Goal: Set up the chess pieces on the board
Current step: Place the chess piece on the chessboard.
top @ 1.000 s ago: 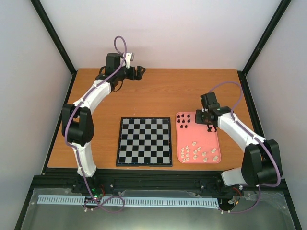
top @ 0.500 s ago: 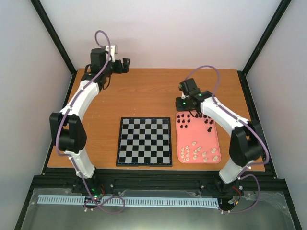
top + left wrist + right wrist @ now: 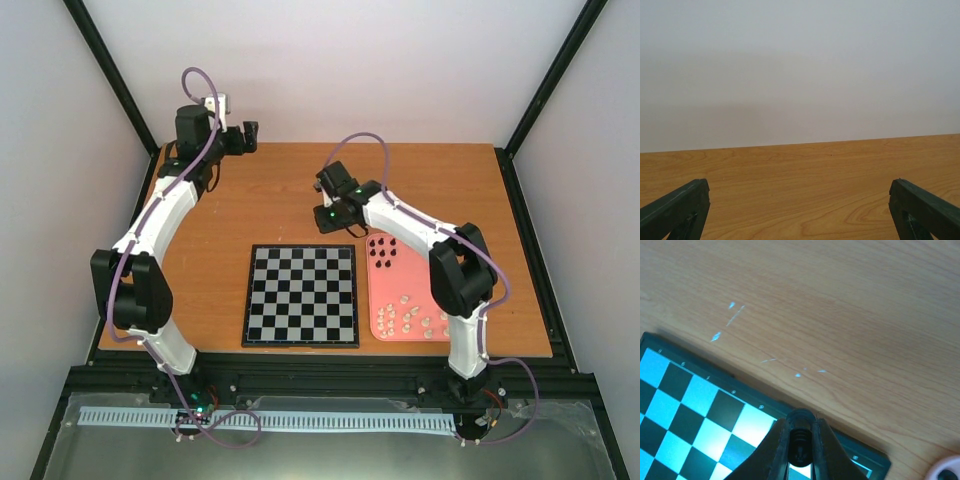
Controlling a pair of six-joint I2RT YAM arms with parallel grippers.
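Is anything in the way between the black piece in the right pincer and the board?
Nothing visible. The right pincer holds the black piece over the board near its far right corner, and no pieces stand there.

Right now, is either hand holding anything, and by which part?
The right hand pinches a black chess piece by its sides, its rounded top showing between the fingers, above the board edge. The left hand is open and holds nothing.

board unobstructed above | tray crowded with chess pieces, right
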